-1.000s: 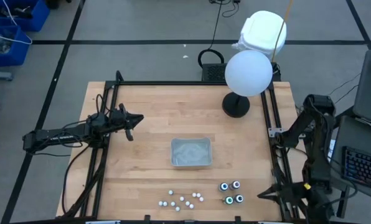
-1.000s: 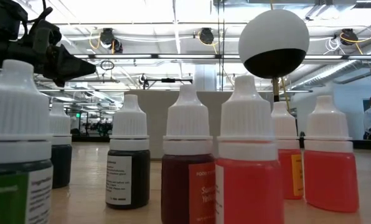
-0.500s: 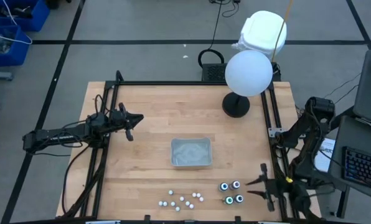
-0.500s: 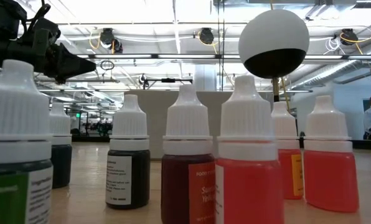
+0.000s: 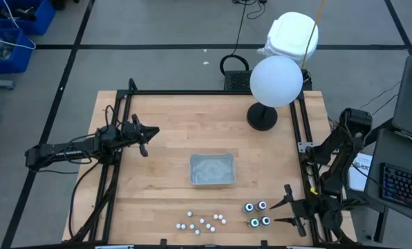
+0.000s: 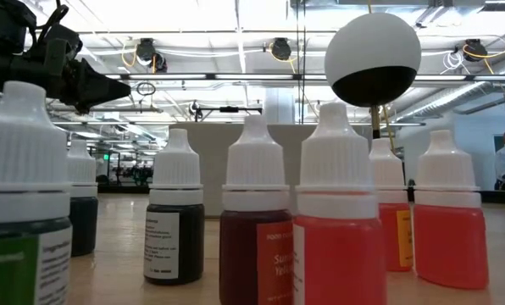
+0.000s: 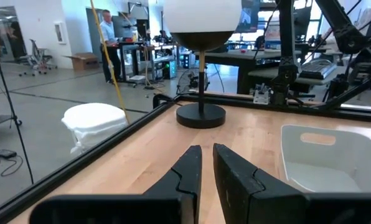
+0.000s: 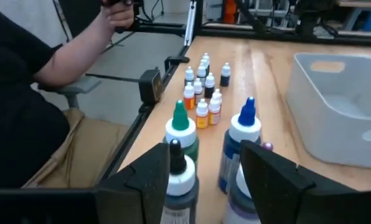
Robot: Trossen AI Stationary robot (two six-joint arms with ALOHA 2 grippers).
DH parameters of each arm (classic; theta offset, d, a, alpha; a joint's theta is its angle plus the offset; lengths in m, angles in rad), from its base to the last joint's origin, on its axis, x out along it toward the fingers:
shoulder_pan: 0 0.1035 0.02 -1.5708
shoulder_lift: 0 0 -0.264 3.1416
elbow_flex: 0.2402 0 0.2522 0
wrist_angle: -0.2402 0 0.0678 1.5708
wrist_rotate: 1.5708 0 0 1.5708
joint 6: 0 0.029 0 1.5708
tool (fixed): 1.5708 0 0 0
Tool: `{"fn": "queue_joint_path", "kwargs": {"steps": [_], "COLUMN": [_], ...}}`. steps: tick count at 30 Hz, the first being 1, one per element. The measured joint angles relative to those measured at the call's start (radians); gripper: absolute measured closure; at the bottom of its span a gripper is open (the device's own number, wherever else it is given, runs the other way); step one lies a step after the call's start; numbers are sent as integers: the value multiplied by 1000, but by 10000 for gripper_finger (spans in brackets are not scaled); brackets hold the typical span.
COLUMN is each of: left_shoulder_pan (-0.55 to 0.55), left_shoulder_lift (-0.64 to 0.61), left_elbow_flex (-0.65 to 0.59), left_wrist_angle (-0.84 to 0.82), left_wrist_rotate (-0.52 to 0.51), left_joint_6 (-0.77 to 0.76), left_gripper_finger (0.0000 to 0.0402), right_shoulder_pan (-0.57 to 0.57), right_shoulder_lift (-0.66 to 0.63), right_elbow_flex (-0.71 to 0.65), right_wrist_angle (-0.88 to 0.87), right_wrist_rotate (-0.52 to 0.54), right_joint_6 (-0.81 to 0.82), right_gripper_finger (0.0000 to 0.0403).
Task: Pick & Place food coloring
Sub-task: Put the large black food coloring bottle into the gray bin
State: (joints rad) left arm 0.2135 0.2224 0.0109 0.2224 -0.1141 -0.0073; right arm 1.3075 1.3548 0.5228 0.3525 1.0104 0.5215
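- Right gripper (image 5: 287,205) sits low at the table's front right corner, fingers spread wide and holding nothing, tips pointing at the food coloring bottles.
- Four food coloring bottles (image 5: 257,214) stand in a tight two-by-two square just beside those fingertips, near the front edge, not touching the gripper in the high view.
- From the right wrist view, these bottles have pointed caps: one green (image 8: 180,116), one blue (image 8: 247,111), one black (image 8: 175,149); the fourth is mostly hidden behind a finger.
- Left gripper (image 5: 145,140) hovers over the left side of the table, well apart from the bottles; its fingers are nearly together with only a thin gap, holding nothing.
- One light grey plastic bin (image 5: 211,170) rests at the middle of the wooden table (image 5: 171,117), between the two grippers.
- A loose cluster of about nine small dropper bottles (image 5: 202,221) with white caps stands near the front edge, left of the four food coloring bottles; the low view shows red, orange and dark liquids.
- One round white globe lamp (image 5: 276,81) on a black base (image 5: 262,117) stands at the far right of the table.
- A person's arm (image 8: 79,53) in a dark sleeve shows beyond the table edge in the right wrist view.
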Motion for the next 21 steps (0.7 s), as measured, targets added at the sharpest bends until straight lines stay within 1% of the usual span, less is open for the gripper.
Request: {"fn": "queue_joint_path", "kwargs": {"steps": [3, 7, 15, 21], "left_shoulder_pan": [0, 0, 0, 0], "left_shoulder_lift": [0, 0, 0, 0], "left_elbow_flex": [0, 0, 0, 0], "left_wrist_angle": [-1, -1, -1, -1], "left_wrist_rotate": [0, 0, 0, 0], "left_joint_6": [-1, -1, -6, -7], "left_gripper_finger": [355, 355, 355, 355], "right_shoulder_pan": [-10, -33, -78, -79], "right_shoulder_lift": [27, 76, 170, 180], "right_elbow_flex": [0, 0, 0, 0], "right_wrist_angle": [35, 72, 203, 203], "right_wrist_rotate": [-30, -56, -151, -152], "right_joint_6": [-34, -39, -64, -64], "right_gripper_finger": [218, 223, 221, 223]}}
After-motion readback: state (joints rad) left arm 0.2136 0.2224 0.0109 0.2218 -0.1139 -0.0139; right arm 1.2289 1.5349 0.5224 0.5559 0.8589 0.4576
